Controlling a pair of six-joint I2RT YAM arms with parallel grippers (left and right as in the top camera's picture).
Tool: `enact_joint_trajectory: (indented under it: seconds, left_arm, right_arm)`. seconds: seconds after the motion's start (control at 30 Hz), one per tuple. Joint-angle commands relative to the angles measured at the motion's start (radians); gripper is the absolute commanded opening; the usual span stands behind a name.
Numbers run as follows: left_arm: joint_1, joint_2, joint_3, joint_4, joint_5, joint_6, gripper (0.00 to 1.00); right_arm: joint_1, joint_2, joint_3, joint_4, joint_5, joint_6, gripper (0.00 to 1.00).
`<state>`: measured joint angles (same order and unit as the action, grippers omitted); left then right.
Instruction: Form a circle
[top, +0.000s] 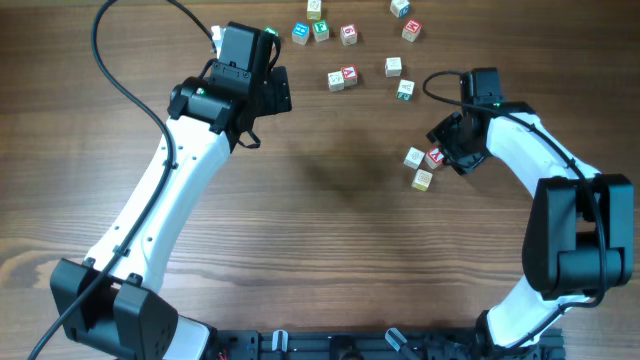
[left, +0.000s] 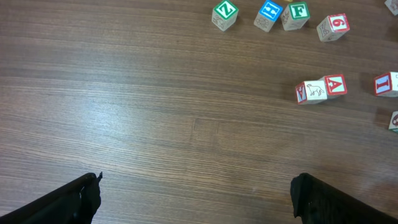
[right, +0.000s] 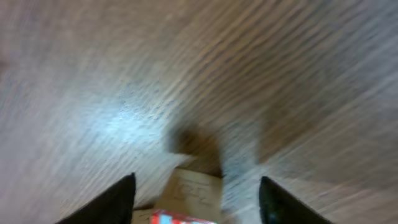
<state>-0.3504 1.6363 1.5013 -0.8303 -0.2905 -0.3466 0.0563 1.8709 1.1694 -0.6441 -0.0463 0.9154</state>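
Left tool (left: 196, 190) gapes fully, empty, above the counter (left: 124, 93). Right tool (right: 198, 196) stands partly open, straddling the red-lettered cube (right: 193, 190) of the three-cube cluster (top: 424, 160) at 3 o'clock. Only the overhead view shows all three.

The left arm (top: 170, 190) stretches forward on a diagonal, and the left gripper (left: 196, 200) is spread wide. The right arm (top: 530, 150) bends inward, and the right gripper (right: 198, 200) points down with its fingers parted.
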Motion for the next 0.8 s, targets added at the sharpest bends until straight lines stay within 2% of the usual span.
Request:
enact_joint_trajectory:
  seconds: [0.0,0.07,0.17,0.2,0.27,0.33,0.47,0.77]
  left_arm:
    - [0.004,0.002,-0.003,0.003,-0.002,-0.010,1.00]
    - [0.004,0.002,-0.003,0.003,-0.002,-0.010,1.00]
    - [0.004,0.002,-0.003,0.003,-0.002,-0.010,1.00]
    - [0.004,0.002,-0.003,0.003,-0.002,-0.010,1.00]
    - [0.004,0.002,-0.003,0.003,-0.002,-0.010,1.00]
    - [0.004,0.002,-0.003,0.003,-0.002,-0.010,1.00]
    - [0.004,0.002,-0.003,0.003,-0.002,-0.010,1.00]
    - [0.004,0.002,-0.003,0.003,-0.002,-0.010,1.00]
  right_arm:
    - [0.002,0.005,0.000,0.001,0.089,0.000,0.75]
    - [-0.007,0.005,0.001,0.031,0.091,0.000,0.78]
    - [-0.031,0.005,0.002,0.071,0.103,0.001,0.77]
    - [-0.037,0.005,0.001,0.080,0.102,0.001,0.70]
    - [-0.041,0.005,0.001,0.094,0.102,0.001,0.41]
    - [-0.040,0.005,0.001,0.098,0.101,0.000,0.20]
    - [-0.040,0.005,0.001,0.098,0.074,0.001,0.06]
    - [-0.040,0.005,0.001,0.085,-0.041,-0.051,0.05]
